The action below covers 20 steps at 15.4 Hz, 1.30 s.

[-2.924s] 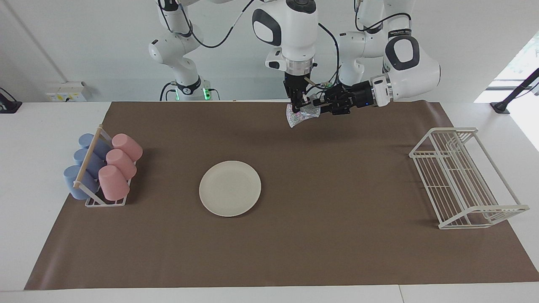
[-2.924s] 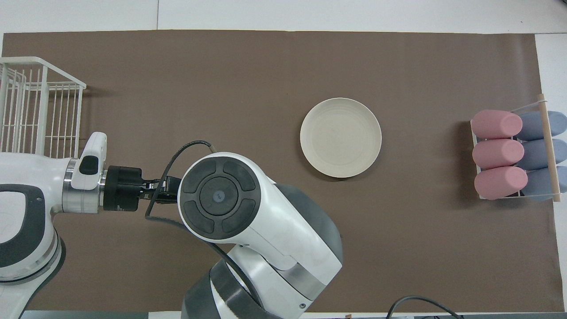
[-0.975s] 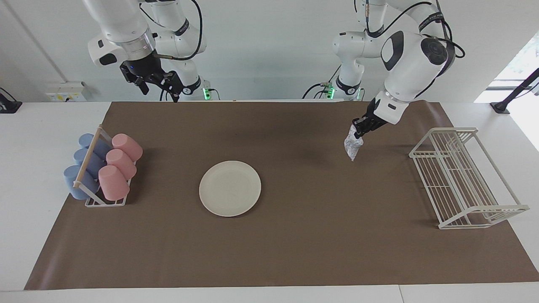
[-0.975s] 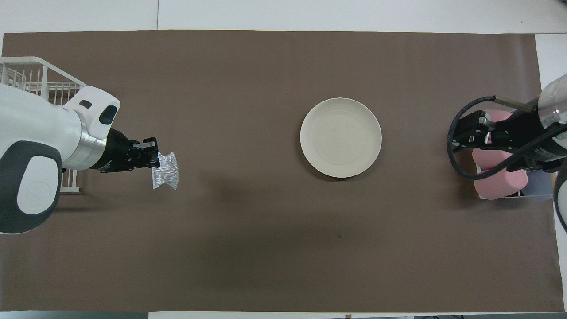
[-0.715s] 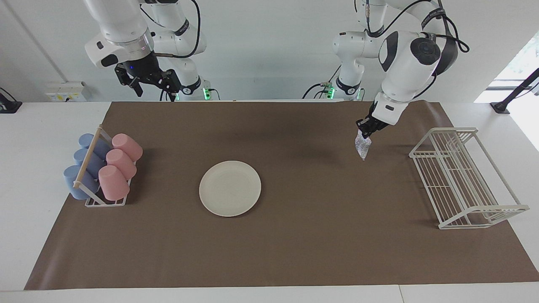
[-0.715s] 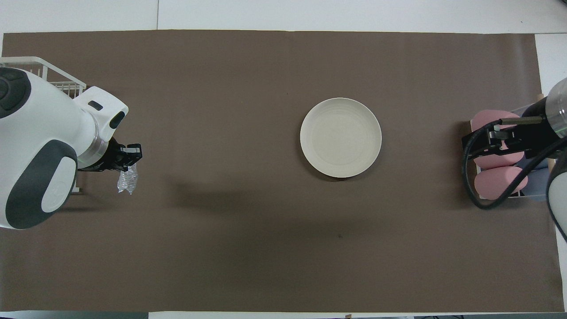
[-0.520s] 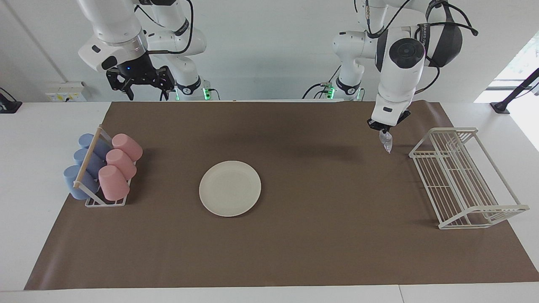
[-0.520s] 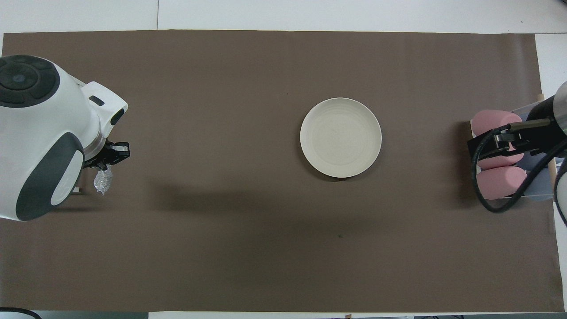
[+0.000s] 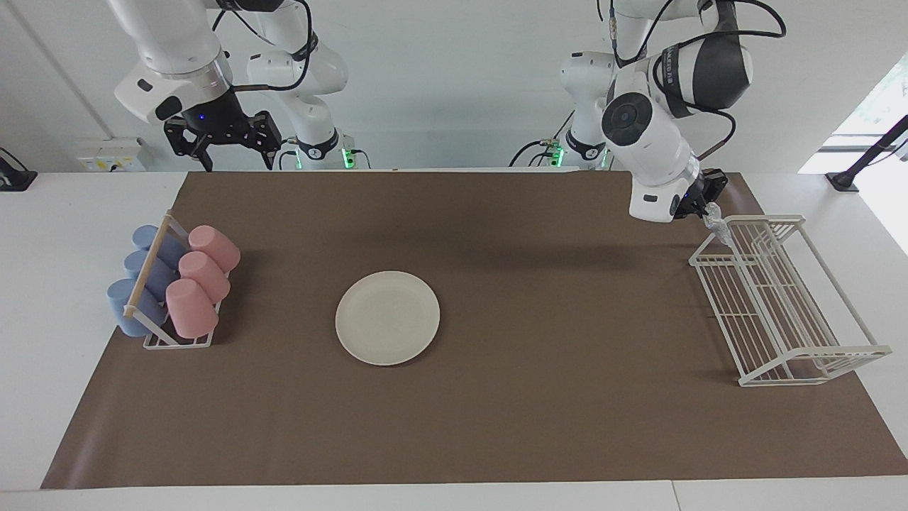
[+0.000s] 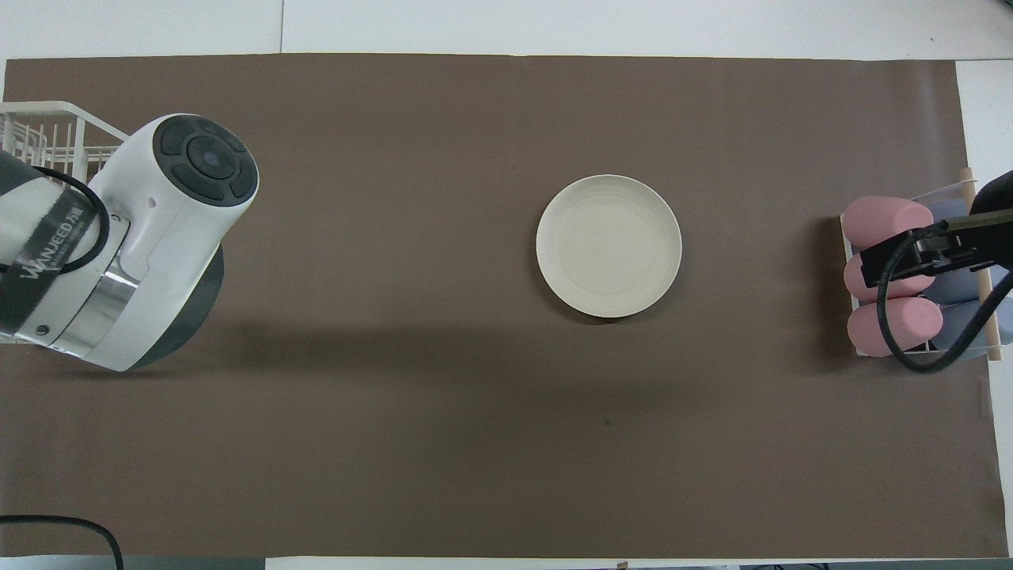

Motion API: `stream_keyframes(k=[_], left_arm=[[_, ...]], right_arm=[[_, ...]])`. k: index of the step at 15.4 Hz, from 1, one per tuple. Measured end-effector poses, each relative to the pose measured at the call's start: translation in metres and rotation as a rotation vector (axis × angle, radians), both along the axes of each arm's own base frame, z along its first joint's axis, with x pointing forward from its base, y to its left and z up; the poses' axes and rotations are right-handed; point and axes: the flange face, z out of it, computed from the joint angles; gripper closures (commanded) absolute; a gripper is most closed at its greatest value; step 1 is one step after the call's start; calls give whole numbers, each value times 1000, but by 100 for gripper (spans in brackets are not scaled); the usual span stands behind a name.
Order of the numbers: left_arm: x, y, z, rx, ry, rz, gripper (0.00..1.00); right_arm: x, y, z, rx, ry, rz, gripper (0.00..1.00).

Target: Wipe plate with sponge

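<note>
"WANJEED" on left arm's band [image 10: 49, 235]

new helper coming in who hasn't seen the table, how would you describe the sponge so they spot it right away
Start at the white wire rack at the left arm's end of the brown mat. At the rack's corner nearest the robots, the left end effector holds a small dangling thing: that is the sponge. It is the only silvery, crumpled mesh piece, unlike the flat cream plate mid-mat.

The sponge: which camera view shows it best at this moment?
The facing view. There the sponge hangs from the left gripper, over the corner of the white wire rack nearest the robots. In the overhead view the left arm's body covers it completely, so nothing of it shows.
</note>
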Motion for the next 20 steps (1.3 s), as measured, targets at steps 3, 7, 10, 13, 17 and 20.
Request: stream_keyframes(k=[3, 7, 10, 13, 17, 20], left_arm=[[14, 9, -12, 135, -8, -39, 100], [42, 32, -58, 247, 4, -79, 100], [62, 55, -103, 277, 6, -88, 100], [70, 68, -119, 274, 3, -98, 100], [73, 75, -120, 259, -20, -96, 100], [72, 73, -122, 256, -21, -101, 100]], right_arm=[[0, -2, 0, 0, 0, -3, 0], [0, -6, 0, 0, 0, -11, 0], [1, -13, 0, 2, 2, -4, 0], [1, -16, 0, 3, 2, -4, 0], [1, -26, -4, 3, 9, -23, 0], [2, -32, -5, 3, 12, -31, 0]])
